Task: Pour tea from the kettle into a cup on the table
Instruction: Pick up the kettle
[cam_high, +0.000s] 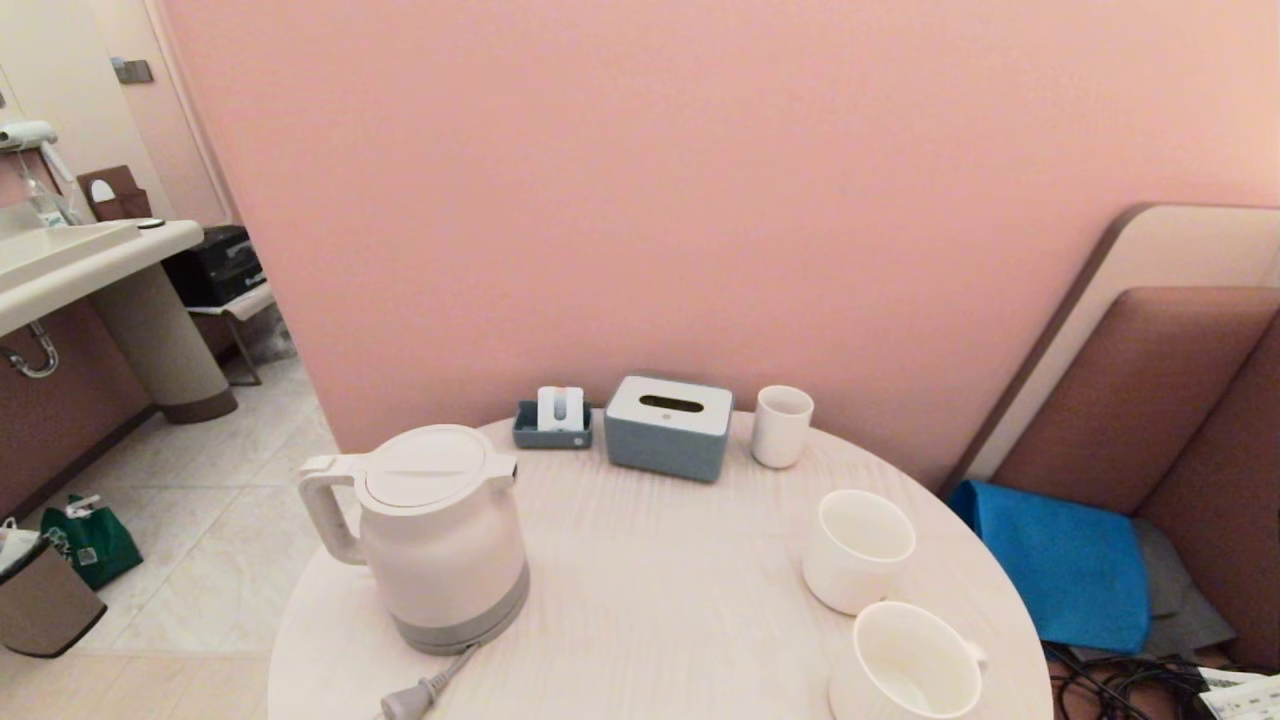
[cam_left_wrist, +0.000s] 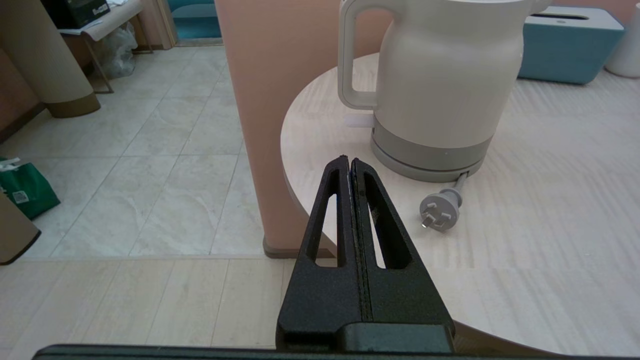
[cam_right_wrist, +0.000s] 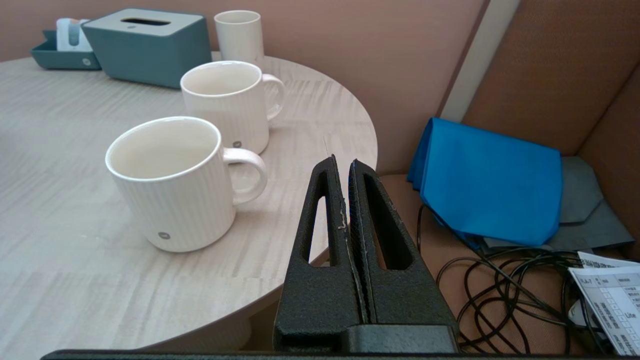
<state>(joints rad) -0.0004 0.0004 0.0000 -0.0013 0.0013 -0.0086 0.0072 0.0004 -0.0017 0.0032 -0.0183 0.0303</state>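
Basically nothing done: kettle (cam_high: 440, 535) untouched on table (cam_high: 650, 600), cups (cam_high: 858, 548) empty; left gripper (cam_left_wrist: 349, 161) and right gripper (cam_right_wrist: 342, 161) closed, empty.

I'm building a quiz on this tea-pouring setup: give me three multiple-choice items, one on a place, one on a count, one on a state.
1. Where does the kettle stand on the table?
A. robot's left side
B. robot's right side
C. behind the tissue box

2. How many handled mugs are on the table?
A. one
B. two
C. four

3. How is the left gripper?
A. shut, holding nothing
B. open around the handle
C. shut on the plug

Answers: 1 A, the head view shows it left. 2 B, near mug and far mug. 3 A, its fingers meet short of the kettle.
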